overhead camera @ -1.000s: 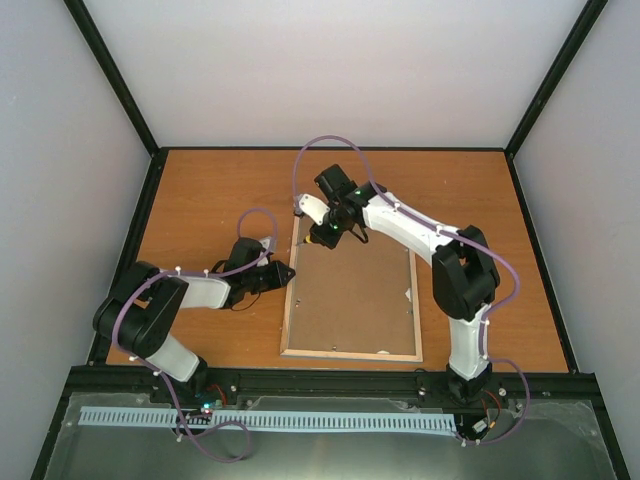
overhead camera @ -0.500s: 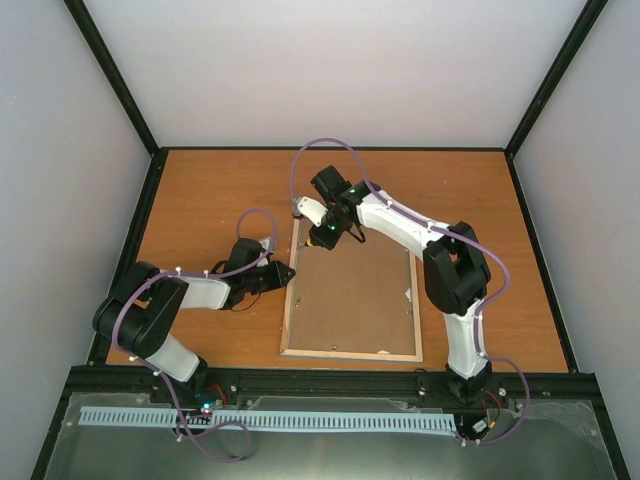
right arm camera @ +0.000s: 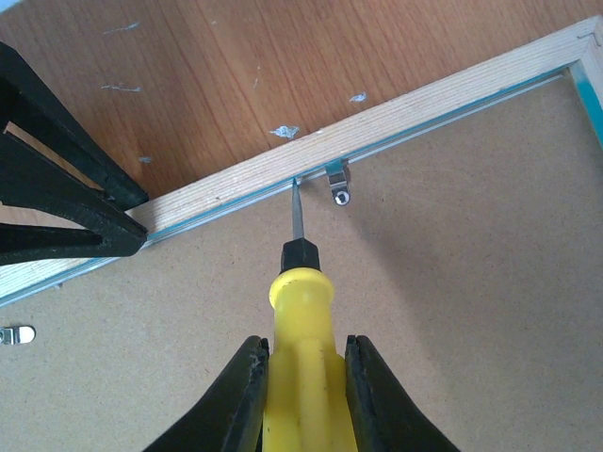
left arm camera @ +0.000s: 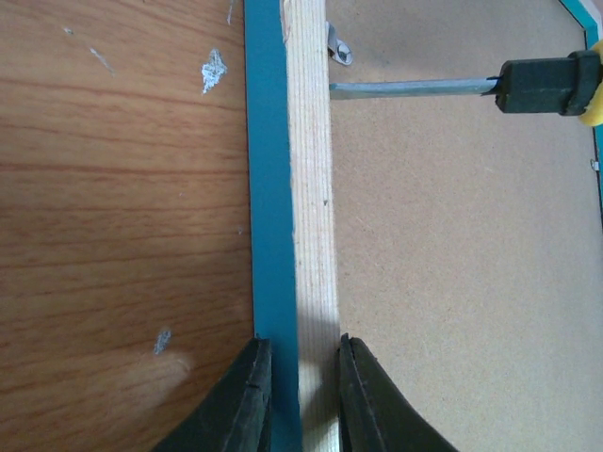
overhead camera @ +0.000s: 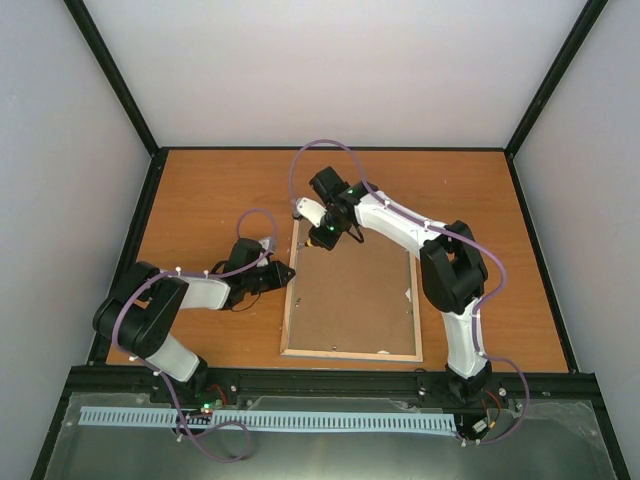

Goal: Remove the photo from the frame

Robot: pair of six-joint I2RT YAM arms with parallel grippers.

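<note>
The frame (overhead camera: 288, 322) lies face down on the table, pale wood back up, with its blue border (left arm camera: 268, 188) showing along the left rail. A plain brown backing board (overhead camera: 350, 295) fills it and hides the photo. My left gripper (overhead camera: 288, 273) (left arm camera: 297, 377) is shut on the frame's left rail, one finger on each side. The right gripper (overhead camera: 323, 237) (right arm camera: 301, 372) is shut on a yellow-handled screwdriver (right arm camera: 300, 311). The screwdriver's tip (right arm camera: 295, 185) rests at the seam between the wood rail and the backing board, beside a small metal clip (right arm camera: 338, 184).
Another metal clip (right arm camera: 17, 334) sits on the backing board along the same rail. The left gripper's black fingers (right arm camera: 57, 202) show in the right wrist view. Orange-brown table (overhead camera: 200, 200) is edged by black posts and white walls.
The right arm has shifted slightly left with the screwdriver, toward the frame's left rail. The left arm and the frame have not moved.
</note>
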